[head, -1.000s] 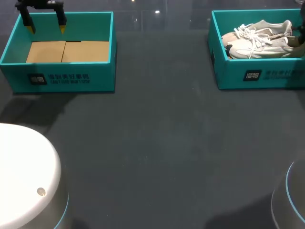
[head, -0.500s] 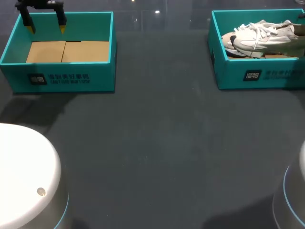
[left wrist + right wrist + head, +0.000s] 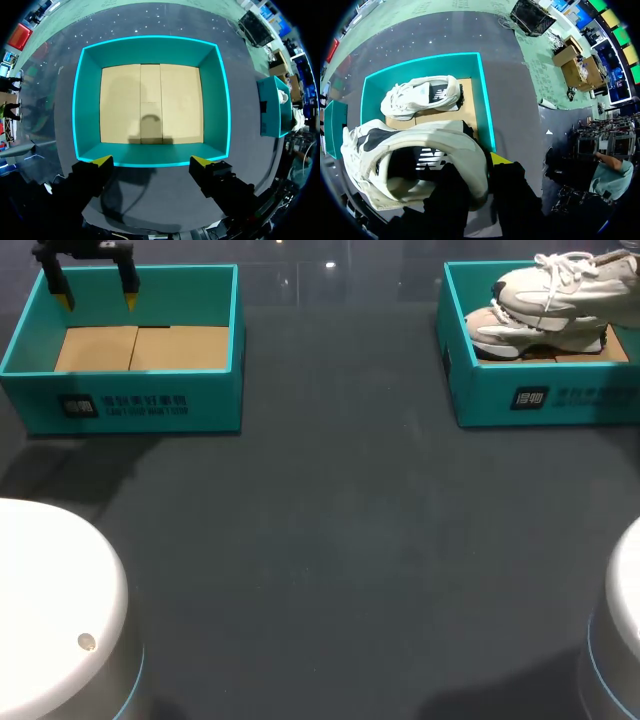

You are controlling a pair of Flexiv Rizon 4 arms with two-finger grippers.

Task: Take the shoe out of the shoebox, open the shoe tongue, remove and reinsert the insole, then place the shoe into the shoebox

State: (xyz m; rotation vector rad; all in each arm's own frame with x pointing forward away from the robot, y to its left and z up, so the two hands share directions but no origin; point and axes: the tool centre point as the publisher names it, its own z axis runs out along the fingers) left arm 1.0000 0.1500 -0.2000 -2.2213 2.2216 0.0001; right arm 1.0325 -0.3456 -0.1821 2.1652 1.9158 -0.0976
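Shoe (image 3: 550,288) at upper right of the frame, held up over the right shoebox (image 3: 540,398), not yet carried past its walls. Clamped at the heel collar by the right gripper (image 3: 479,170): one finger down inside the shoe, the other outside against the heel, yellow tip showing there. Long axis across the frame, toe toward the middle of the table (image 3: 330,560), heel at the right edge, on the right arm's side. Roughly level, laces up.

Below it in the same box, a second shoe (image 3: 520,338) on the box floor, toe likewise leftward. Contact between the two: cannot tell.

Left gripper (image 3: 97,298) at upper left of the frame, over the upper edge of the left shoebox (image 3: 130,405), fingers wide apart, nothing between them. Nothing in that box but its cardboard floor (image 3: 150,105). Well apart from the shoe, so right arm plainly the nearer.

Step in hand, by the look of it: taking the shoe out, early in the whole task, with tongue and insole not yet dealt with. Next move likely leftward and down onto the bare middle of the table, toe leading, within reach of the left gripper. Risk of a sagging or swinging toe, with only a soft collar in the grip, and of a sole catching the box wall on the way out.
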